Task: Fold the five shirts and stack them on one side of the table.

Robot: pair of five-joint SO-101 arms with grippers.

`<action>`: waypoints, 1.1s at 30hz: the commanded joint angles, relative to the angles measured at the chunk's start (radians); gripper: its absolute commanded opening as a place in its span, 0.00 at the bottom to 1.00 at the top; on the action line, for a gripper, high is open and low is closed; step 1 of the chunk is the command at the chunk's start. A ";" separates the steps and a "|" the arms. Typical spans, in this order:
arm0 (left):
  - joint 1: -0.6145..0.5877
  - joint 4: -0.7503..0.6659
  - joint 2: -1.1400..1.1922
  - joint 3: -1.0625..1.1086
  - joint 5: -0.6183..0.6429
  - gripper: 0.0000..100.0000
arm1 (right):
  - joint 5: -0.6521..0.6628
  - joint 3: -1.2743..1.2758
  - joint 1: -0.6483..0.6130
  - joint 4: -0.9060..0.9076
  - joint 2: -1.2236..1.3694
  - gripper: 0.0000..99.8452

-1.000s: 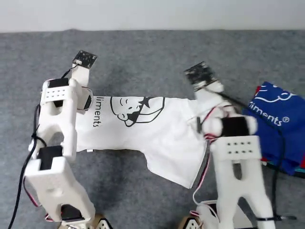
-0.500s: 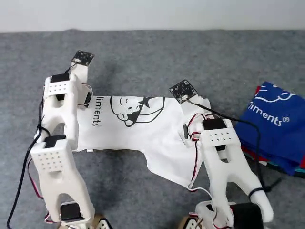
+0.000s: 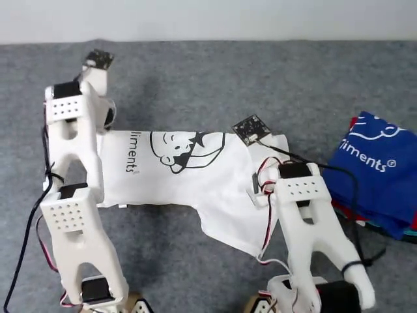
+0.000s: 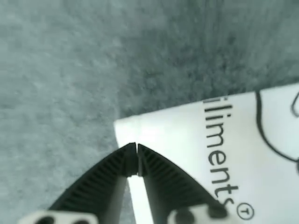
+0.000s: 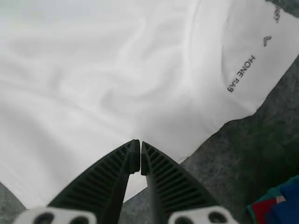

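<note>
At mid-table the white shirt point(image 3: 189, 176) lies print-up on the grey table point(image 3: 273, 85). It looks to me only partly folded: the body is a long band running left to right, and one loose flap trails toward the near edge.

At the far right sits the stack point(image 3: 381, 195), with a blue shirt point(image 3: 378, 160) on top and red and teal edges showing below it. I cannot count the layers from here, so I log several shirts as done and the exact number as unknown.

My left gripper point(image 4: 136, 148) is at the white shirt's far-left corner. Its jaws are pressed together right at the hem. The cloth there lies flat, and I cannot confirm that any is caught.

My right gripper point(image 5: 140, 144) hangs over the right part of the same shirt, close to its edge. Its jaws are also pressed together, with no fabric between them that I can see.

Judgement: the task is well along but not finished. The white shirt still needs its flap tucked in, a final fold, and a move to the right onto the stack.
</note>
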 commanded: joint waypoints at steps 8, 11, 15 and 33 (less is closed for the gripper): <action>0.132 0.270 -0.035 -0.401 0.014 0.01 | 0.003 -0.071 0.116 0.127 -0.397 0.01; 0.190 0.269 -0.104 -0.363 0.014 0.01 | 0.006 -0.071 0.234 0.160 -0.490 0.01; 0.318 0.269 -0.203 -0.191 0.012 0.01 | 0.009 -0.071 0.381 0.208 -0.575 0.01; 0.928 0.261 -0.423 0.452 -0.115 0.09 | 0.009 -0.066 0.754 0.285 -0.657 0.01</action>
